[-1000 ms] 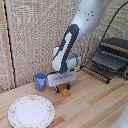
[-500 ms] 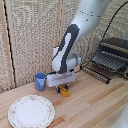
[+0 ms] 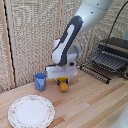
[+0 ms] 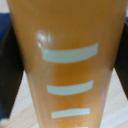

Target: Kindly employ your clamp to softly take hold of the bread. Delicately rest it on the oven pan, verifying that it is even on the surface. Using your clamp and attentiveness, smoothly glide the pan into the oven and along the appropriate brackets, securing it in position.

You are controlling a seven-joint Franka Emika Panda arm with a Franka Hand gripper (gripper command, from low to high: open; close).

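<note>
Exterior and wrist views of the pick-up stage. The clamp (image 3: 63,81) stands low over the wooden bench (image 3: 95,102), directly above the bread (image 3: 63,84), which hangs in its grip above the bench just beside a blue cup (image 3: 40,81) and behind a patterned plate (image 3: 31,111). In the wrist view the bread (image 4: 70,70) fills nearly the whole picture as an orange-brown body crossed by pale stripes, its long axis running away from the camera, with a dark finger (image 4: 11,65) close on either flank. The bread thus lies between the jaws, not off to one side; the jaws look spread about as wide as the loaf, and they already grip it.

The oven pan (image 3: 96,71), a rack of thin wire bars, lies well apart from the bread, toward the exterior view's right, in front of the oven (image 3: 112,53). The carry therefore probably runs across open bench toward that side. The bench surface between loaf and pan appears flat and unobstructed; a wicker screen (image 3: 30,35) backs the scene.
</note>
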